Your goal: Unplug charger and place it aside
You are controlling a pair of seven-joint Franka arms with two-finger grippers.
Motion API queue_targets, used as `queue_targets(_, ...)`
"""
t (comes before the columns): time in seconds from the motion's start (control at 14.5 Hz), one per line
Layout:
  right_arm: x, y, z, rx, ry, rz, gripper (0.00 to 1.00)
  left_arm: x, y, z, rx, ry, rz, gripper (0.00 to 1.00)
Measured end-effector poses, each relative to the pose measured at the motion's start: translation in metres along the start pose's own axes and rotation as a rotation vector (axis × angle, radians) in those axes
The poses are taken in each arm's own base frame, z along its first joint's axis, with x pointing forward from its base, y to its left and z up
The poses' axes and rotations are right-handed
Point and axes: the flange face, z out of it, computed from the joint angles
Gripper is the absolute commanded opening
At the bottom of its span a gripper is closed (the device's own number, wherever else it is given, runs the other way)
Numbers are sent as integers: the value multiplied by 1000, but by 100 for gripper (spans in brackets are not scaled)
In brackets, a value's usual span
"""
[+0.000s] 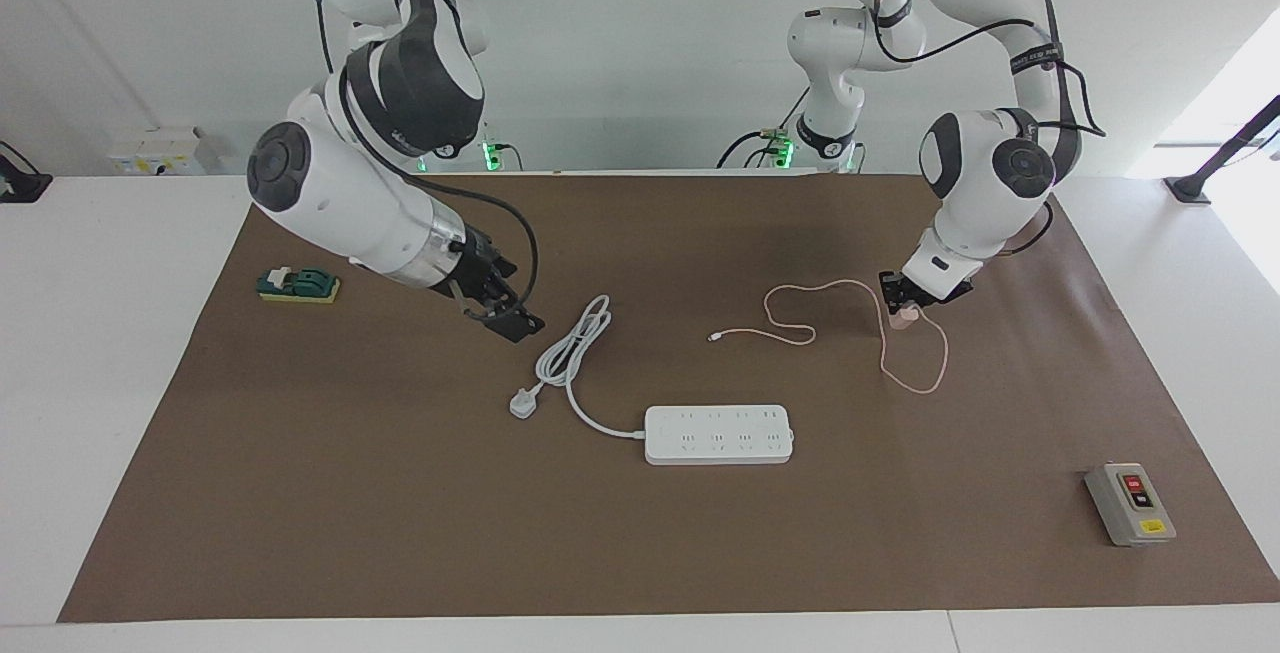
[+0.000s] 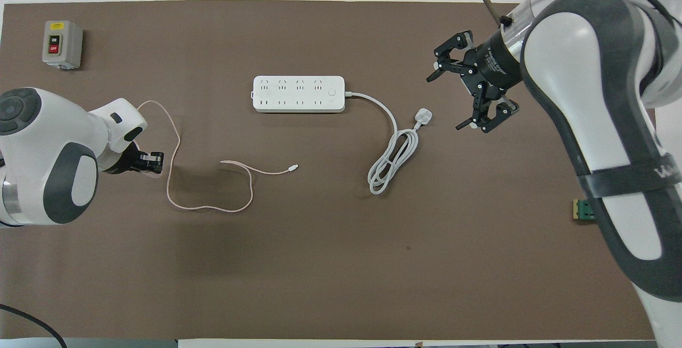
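The left tool [image 1: 908, 305] partly hides the charger [image 1: 908, 315].

On your table you have a brown mat [image 1: 640, 553] covering most of the white surface. At its middle lies a white power strip [image 1: 719, 434], long side across the table, sockets facing up. Its thick white cord [image 1: 575, 348] runs toward the right arm's end, bundled in a loose coil, ending in a white three-pin plug [image 1: 524, 402] lying flat on the mat. You have a grey switch box [image 1: 1129, 504] with red and black buttons at the left arm's end, farther from the robots than the strip. A green-and-yellow block [image 1: 298, 285] sits at the right arm's end, nearer the robots.
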Motion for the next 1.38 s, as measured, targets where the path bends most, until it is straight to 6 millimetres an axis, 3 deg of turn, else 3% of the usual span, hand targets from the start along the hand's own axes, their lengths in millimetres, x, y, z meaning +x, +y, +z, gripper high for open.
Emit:
queue_targets(0.07, 6, 13, -13, -20, 20, -72, 100, -3, -9, 5, -2, -3, -10, 54)
queue_targets(0.14, 15, 26, -24, -40, 39, -147, 100, -5, -21, 10, -4, -1, -16, 86)
queue_targets(0.21, 23, 37, -33, -61, 60, -217, 100, -7, -34, 15, -7, 7, -22, 100)
queue_targets(0.48, 46, 67, -62, -149, 163, -506, 100, -16, -86, 22, -15, 23, -52, 100)
queue_targets(0.62, 56, 81, -78, -181, 197, -635, 100, -19, -113, 7, -17, 39, -50, 100)
queue_targets(0.76, 70, 98, -97, -207, 223, -750, 100, -17, -126, -26, -22, 32, -54, 100)
queue_targets(0.89, 86, 120, -119, -247, 254, -868, 100, -11, -123, -66, -20, 48, -53, 100)
queue_targets(1.03, 89, 139, -138, -283, 286, -945, 100, -8, -116, -101, -21, 56, -81, 100)
queue_targets(1.24, 73, 153, -151, -337, 331, -983, 100, -8, -99, -150, -25, 36, -164, 100)
queue_targets(1.38, 56, 159, -146, -358, 366, -1011, 100, -10, -85, -184, -25, 37, -221, 100)
